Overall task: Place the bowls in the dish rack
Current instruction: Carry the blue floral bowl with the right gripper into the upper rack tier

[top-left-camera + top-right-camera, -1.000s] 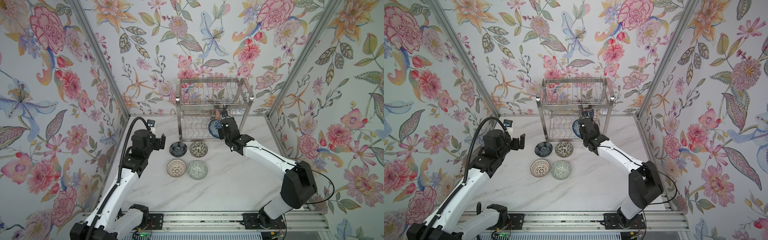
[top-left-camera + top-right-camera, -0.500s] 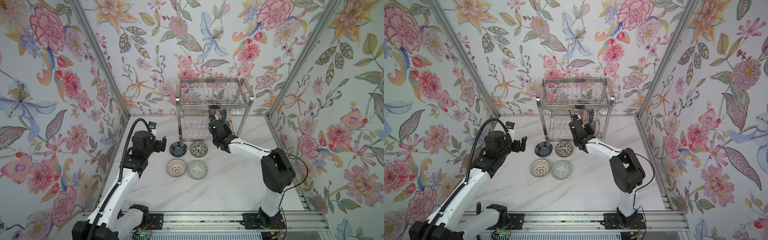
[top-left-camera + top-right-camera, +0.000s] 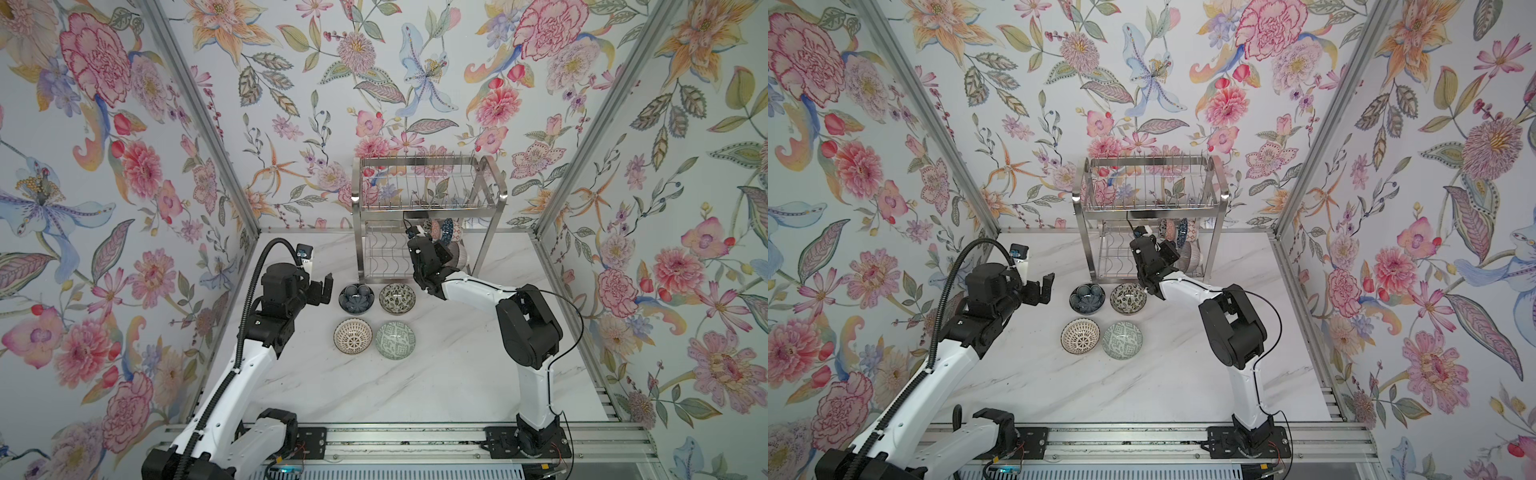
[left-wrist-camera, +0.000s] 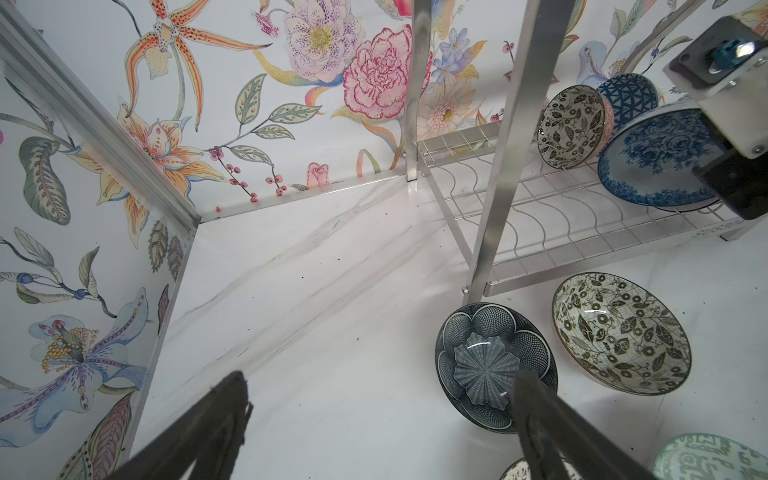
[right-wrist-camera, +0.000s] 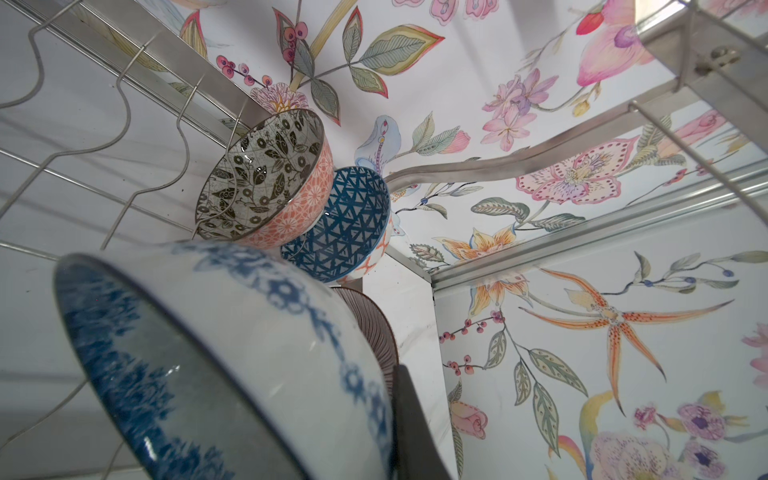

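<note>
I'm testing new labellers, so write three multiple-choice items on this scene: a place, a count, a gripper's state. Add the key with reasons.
1. Where in the dish rack does the right gripper hold the blue floral bowl? A) upper tier B) lower tier C) outside it
2. How many bowls lie on the table before the dish rack? A) two B) four C) six
3. The left gripper is: A) open, empty B) shut on a bowl C) shut, empty
Key: 1 B, the left wrist view shows it over the wavy lower wires; 2 B, they form a two-by-two group in both top views; 3 A, its fingers stand wide apart and grip nothing.
</note>
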You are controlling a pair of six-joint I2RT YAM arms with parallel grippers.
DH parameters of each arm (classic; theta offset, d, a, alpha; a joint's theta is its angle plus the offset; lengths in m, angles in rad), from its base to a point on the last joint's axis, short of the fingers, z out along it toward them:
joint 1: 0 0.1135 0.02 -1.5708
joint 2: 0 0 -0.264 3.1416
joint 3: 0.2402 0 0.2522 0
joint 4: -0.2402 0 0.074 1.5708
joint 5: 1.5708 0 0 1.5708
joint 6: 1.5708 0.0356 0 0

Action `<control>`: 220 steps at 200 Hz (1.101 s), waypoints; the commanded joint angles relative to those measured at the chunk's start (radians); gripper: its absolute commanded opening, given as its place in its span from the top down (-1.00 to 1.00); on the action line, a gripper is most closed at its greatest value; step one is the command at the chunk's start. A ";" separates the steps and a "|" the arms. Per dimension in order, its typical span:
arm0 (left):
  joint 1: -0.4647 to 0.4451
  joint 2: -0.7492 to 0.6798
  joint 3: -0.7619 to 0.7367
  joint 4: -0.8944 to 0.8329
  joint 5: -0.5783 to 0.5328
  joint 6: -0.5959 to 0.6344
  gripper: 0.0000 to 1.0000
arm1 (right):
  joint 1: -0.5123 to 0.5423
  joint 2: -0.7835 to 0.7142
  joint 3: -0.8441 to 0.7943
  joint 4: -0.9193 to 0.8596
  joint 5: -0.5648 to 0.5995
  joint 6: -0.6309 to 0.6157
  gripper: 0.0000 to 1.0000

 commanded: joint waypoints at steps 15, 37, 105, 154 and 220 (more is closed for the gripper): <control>0.012 -0.024 -0.017 0.017 0.030 -0.002 -0.99 | -0.014 0.043 0.068 0.078 0.060 -0.055 1.00; 0.013 -0.025 -0.019 0.017 0.038 -0.005 -0.99 | -0.023 0.061 0.084 0.080 0.079 -0.066 1.00; 0.012 -0.029 -0.020 0.022 0.052 -0.011 -0.99 | -0.051 0.105 0.113 0.039 0.084 -0.036 1.00; 0.012 -0.025 -0.020 0.023 0.056 -0.013 -0.99 | -0.061 0.153 0.154 -0.005 0.075 -0.004 1.00; 0.014 -0.021 -0.020 0.022 0.055 -0.012 -0.99 | -0.059 0.185 0.184 -0.049 0.071 0.022 0.96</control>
